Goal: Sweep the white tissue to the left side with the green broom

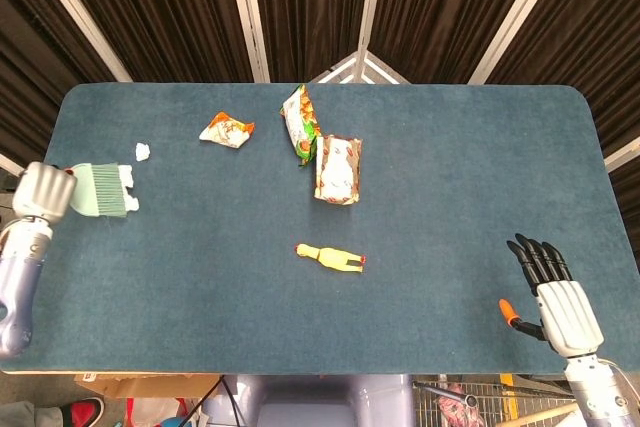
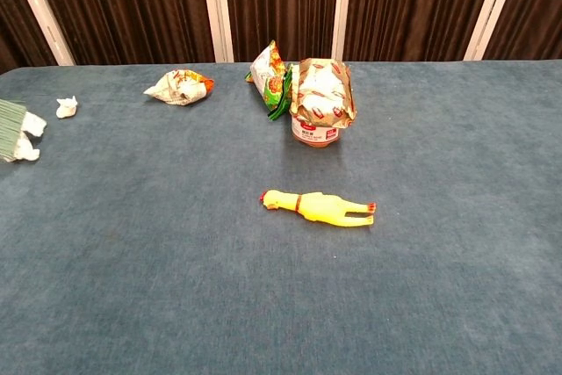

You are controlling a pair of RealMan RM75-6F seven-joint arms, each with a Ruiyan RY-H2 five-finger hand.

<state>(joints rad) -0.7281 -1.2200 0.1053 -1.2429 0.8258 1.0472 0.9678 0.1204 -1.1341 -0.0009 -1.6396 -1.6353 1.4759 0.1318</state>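
One hand [image 1: 44,192] (L) round broom [image 1: 104,191]

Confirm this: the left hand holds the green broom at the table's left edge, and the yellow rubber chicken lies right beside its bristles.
Not quite. The left hand does hold the green broom at the table's left edge, but white tissue lies by its bristles. The head view shows the yellow rubber chicken far off, mid-table.

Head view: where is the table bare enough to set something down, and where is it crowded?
Bare: the stretch between the rubber chicken and the right hand, and the near strip below the green broom. Crowded: the far middle, around the snack bags and cup.
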